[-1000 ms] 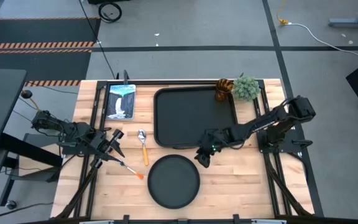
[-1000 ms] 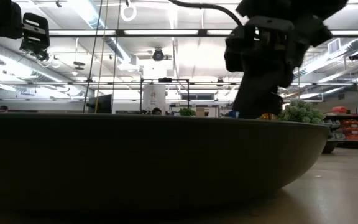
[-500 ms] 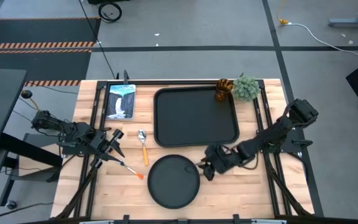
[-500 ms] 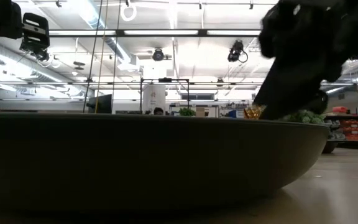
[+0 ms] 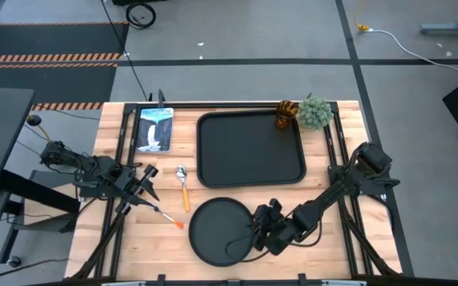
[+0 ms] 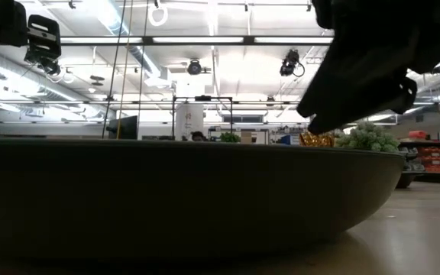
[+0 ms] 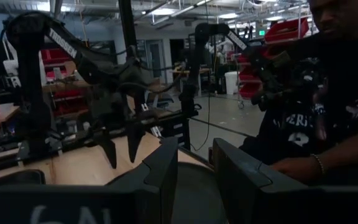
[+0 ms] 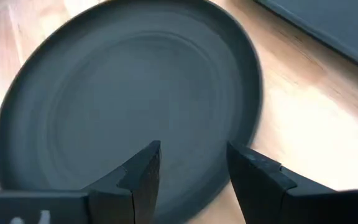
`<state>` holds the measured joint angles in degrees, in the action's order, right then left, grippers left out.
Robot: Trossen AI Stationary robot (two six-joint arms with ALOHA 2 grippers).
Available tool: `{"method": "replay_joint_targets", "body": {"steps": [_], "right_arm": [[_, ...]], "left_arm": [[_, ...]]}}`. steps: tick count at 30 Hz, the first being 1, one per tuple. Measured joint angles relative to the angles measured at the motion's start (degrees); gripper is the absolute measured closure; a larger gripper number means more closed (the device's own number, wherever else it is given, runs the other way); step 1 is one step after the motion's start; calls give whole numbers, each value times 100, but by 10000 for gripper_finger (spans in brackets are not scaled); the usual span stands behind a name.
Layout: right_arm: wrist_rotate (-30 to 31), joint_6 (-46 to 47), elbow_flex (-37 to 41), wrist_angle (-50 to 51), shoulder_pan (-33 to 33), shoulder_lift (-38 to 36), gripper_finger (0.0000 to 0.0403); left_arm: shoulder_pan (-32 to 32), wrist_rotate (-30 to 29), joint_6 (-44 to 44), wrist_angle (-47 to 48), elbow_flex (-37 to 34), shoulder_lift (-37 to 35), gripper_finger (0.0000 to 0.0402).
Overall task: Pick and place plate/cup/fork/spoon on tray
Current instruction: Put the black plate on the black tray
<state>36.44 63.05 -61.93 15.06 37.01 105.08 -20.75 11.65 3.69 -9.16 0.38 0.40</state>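
Note:
The round black plate lies flat on the table near its near edge and fills the right wrist view and the low view. My right gripper is open at the plate's right rim, one finger over the plate's inside and one outside it. The black tray lies behind the plate. The amber cup stands at the tray's far right corner. The spoon and the fork lie left of the plate. My left gripper waits open beside them.
A fuzzy green plant ball stands right of the cup. A blue-white booklet lies at the far left. Bare wood shows between the plate and the tray. A person stands beyond the table in the left wrist view.
My right gripper has gone from the tray's near edge toward the table's near edge, to the plate's right rim. The plate, the tray and the cutlery have stayed where they were.

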Motion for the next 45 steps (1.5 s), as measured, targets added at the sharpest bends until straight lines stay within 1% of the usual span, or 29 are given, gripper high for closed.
{"method": "replay_joint_targets", "body": {"steps": [7,14,22,27,35,39,45], "right_arm": [[-132,45,-6,382,-186,28,214],[-216,448,372,406,-266,28,214],[-289,579,644,-116,-268,22,213],[-380,407,651,-376,-268,20,213],[-651,308,649,-474,-397,124,215],[-684,219,649,-643,-424,207,230],[-721,124,646,-775,-426,269,274]], "left_arm": [[1,1,-1,1,-1,-4,292],[2,1,-1,2,-2,-4,292],[0,0,-2,2,-1,-4,292],[1,1,-1,2,1,-4,292],[1,0,-3,2,1,-4,292],[2,-1,-3,2,-2,-4,292],[-1,0,-1,-4,-1,-2,292]]}}
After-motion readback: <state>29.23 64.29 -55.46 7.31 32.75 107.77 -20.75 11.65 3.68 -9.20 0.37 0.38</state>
